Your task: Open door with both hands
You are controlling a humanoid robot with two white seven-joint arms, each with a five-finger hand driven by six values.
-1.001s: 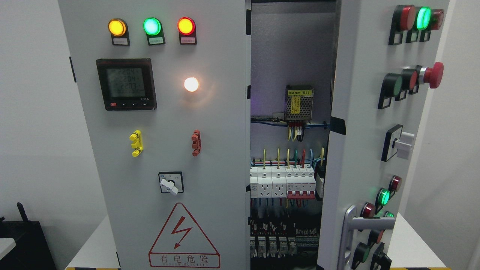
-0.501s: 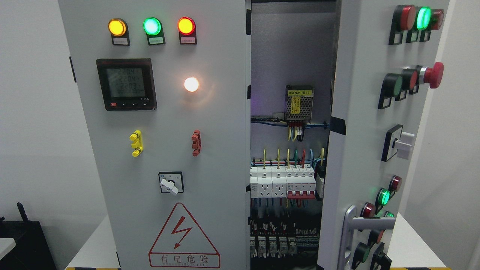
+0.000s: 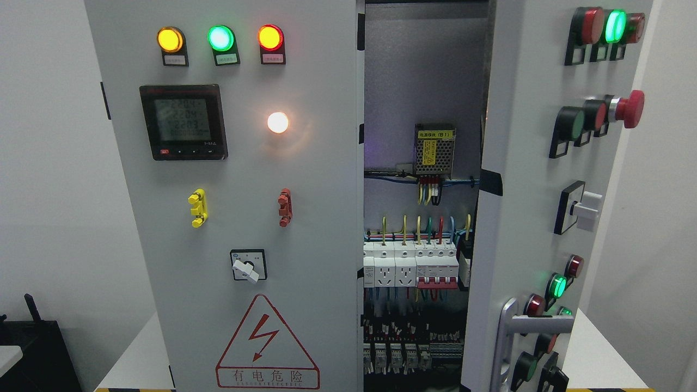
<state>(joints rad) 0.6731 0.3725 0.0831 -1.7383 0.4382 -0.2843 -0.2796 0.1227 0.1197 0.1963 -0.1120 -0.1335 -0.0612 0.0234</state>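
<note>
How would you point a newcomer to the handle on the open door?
Find the right-hand cabinet door, swung open so its buttons face sideways. Follow its face down to the bottom, below the lit green lamp. The silver metal handle there is a flat bar jutting out horizontally, the only unpainted metal part among round coloured buttons.

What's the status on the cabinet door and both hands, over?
Both hands out of view. Right cabinet door swung partly open, handle untouched, breakers and wiring exposed. Left door shut. Nothing blocking the doors.
</note>
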